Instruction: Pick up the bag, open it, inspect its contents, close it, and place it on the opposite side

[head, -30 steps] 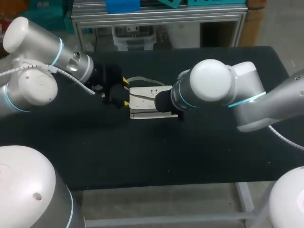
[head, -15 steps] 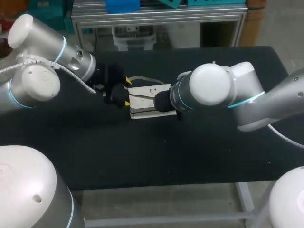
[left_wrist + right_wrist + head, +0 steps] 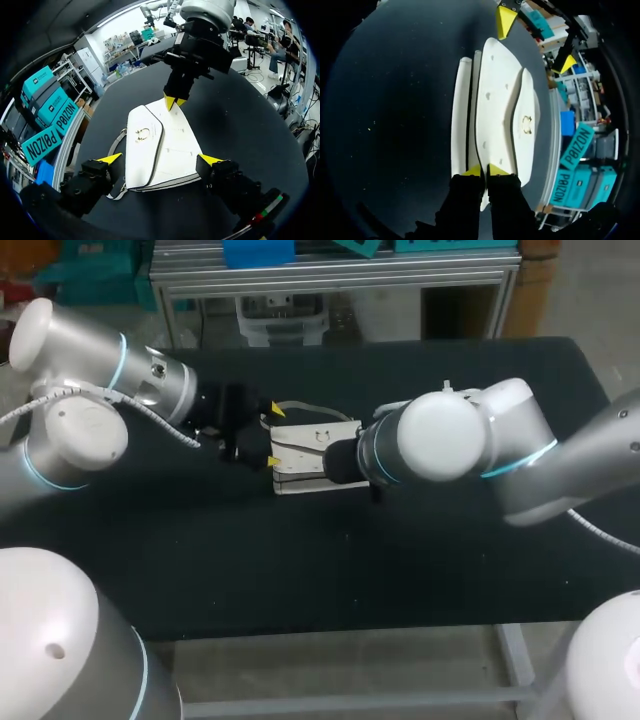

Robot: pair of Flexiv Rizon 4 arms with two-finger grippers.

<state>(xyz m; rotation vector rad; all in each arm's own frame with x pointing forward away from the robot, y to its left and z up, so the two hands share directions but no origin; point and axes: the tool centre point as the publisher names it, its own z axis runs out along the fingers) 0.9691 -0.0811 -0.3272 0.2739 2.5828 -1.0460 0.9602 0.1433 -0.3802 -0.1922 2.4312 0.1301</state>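
Black table (image 3: 300, 570) under all, white bag (image 3: 310, 452) lying flat near its centre. Strap (image 3: 298, 403) looped out at bag's 11 o'clock. At 9 o'clock of bag, left jaws spread wide, yellow tips straddling that end's corners, gripping nothing. At 3 o'clock, right jaws nearly closed, pinching bag's thin edge. Left arm (image 3: 130, 380) and right arm (image 3: 450, 435) crowding both short ends. Table's 6 o'clock edge well apart from bag; 12 o'clock edge nearer.

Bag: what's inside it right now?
Nothing inside shows. The white bag lies flat on the table, its flap down over the opening, the metal clasp on top. Whatever it holds is covered.
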